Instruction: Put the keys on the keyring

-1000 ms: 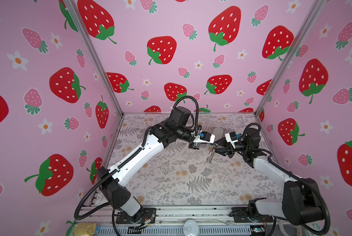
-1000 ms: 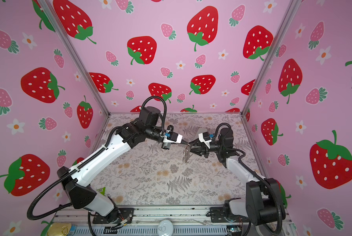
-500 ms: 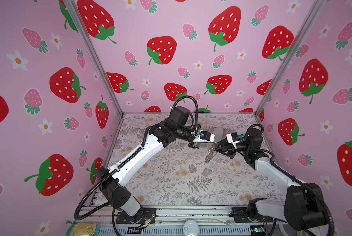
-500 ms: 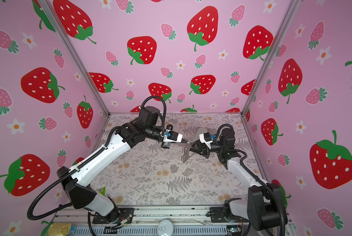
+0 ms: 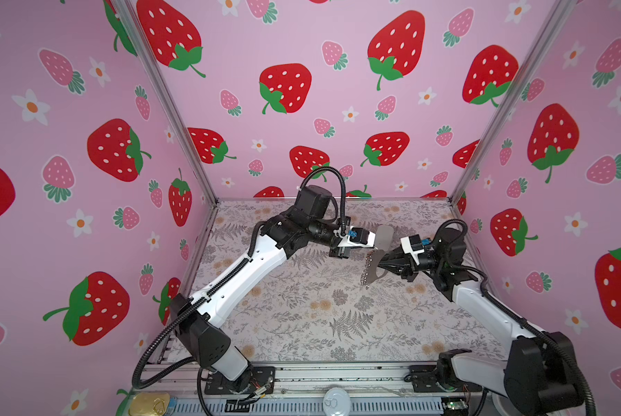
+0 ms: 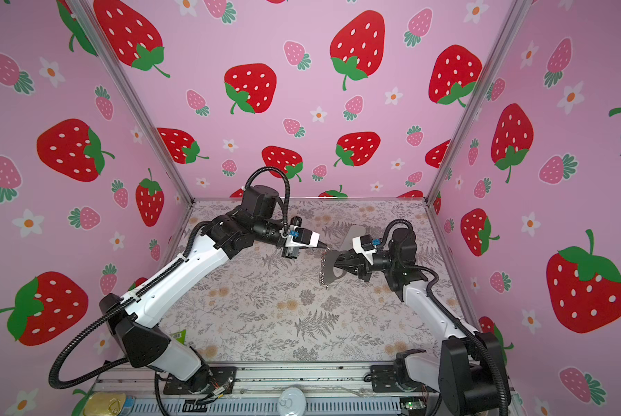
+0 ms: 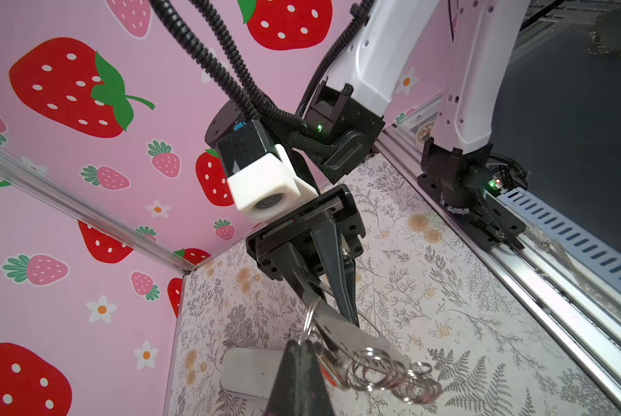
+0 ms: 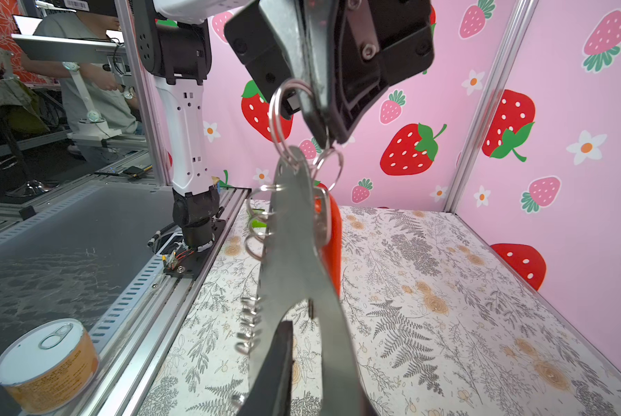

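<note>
Stretching inward, left end effector (image 5: pixel 373 249) pinching keyring (image 5: pixel 371 269)

The right pincer meets the grey keyring (image 6: pixel 331 256) held by the left pincer.

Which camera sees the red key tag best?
Right wrist view: the red tag shows large, partly behind the grey strap. The left wrist view catches only a sliver; both top views show none.

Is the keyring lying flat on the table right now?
No, the keyring hangs in mid-air from the left hand, clear of the table.
</note>
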`<state>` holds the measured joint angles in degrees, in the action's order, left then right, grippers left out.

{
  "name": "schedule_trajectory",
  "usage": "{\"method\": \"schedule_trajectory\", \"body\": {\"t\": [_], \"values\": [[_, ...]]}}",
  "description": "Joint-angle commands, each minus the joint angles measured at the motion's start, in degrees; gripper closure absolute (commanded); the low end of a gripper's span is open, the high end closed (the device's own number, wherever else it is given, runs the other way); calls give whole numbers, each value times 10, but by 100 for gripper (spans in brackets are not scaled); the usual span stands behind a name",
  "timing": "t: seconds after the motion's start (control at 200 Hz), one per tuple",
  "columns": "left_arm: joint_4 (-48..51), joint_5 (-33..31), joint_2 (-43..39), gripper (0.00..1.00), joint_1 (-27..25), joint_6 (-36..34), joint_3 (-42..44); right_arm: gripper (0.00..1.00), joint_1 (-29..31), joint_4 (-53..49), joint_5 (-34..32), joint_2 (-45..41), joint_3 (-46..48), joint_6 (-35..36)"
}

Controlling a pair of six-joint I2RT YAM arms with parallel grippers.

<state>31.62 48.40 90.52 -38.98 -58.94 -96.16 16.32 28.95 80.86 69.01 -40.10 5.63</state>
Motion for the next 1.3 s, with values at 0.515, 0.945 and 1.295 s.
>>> {"method": "schedule_trajectory", "body": {"t": [0.515, 0.945, 1.295], "values": [[-38, -38, -28, 100, 6, -9, 45, 90, -2, -142, -41, 19, -61, 105], [-128, -68, -46, 84, 31, 62, 112, 100, 5, -301, -80, 60, -142, 213], [-237, -220, -90, 48, 47, 129, 197, 100, 63, -583, -333, 132, -279, 376]]}}
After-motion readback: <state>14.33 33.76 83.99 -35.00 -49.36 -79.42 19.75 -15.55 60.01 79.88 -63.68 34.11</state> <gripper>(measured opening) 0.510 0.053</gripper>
